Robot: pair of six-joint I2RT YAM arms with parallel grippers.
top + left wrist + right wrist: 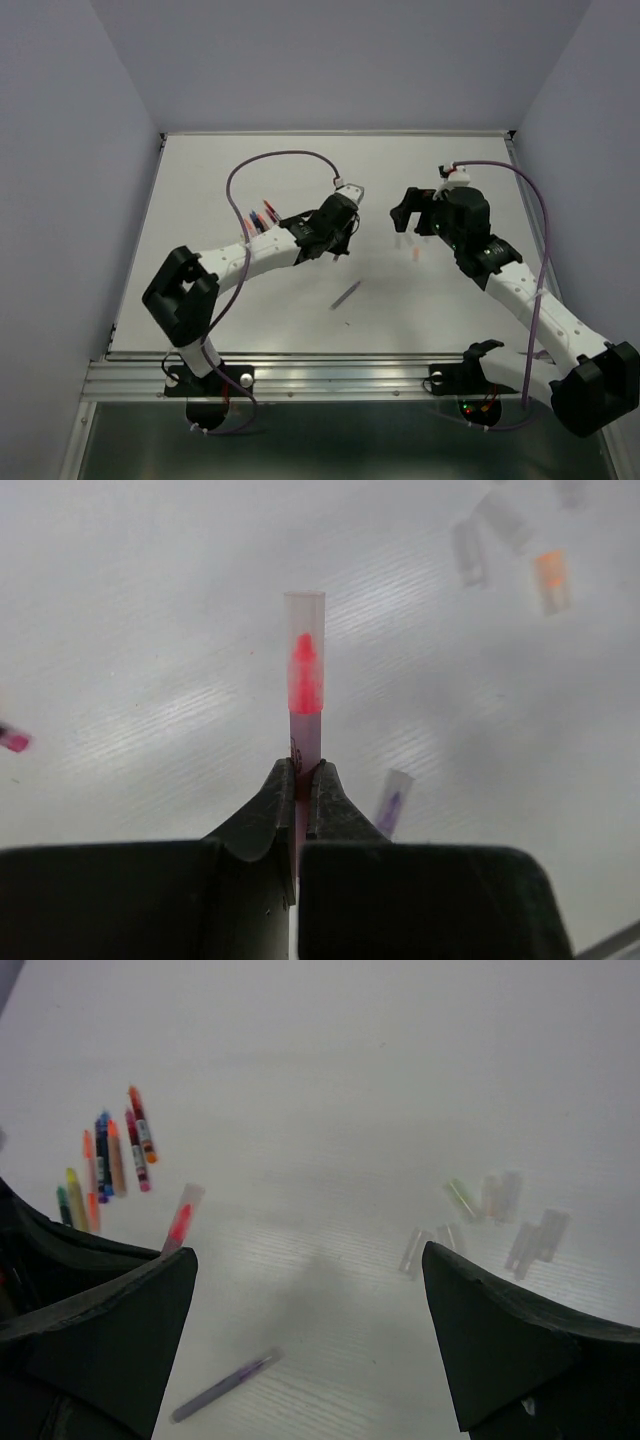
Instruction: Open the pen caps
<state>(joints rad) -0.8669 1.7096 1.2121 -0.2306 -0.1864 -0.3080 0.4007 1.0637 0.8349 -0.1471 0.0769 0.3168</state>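
above the white bench (pixel 300 170) the left pincer (pixel 302 775) gripped a red pen (pixel 305 735), cap (pixel 304 615) on. the right pincer (pixel 309 1255) gaped beside that pen; next it should pull the cap.

Two robot arms, the left arm (pixel 250 255) and the right arm (pixel 520 290), share one white table (pixel 200 180). In the right wrist view, about seven pens (pixel 115 1157) lie bunched at nine o'clock, too tightly packed for a firm count. One purple pen (pixel 220 1390) lies alone at seven o'clock. One red pen (pixel 306 735) carries one clear cap (pixel 305 615). About seven loose caps (pixel 460 1198) lie scattered at three o'clock.
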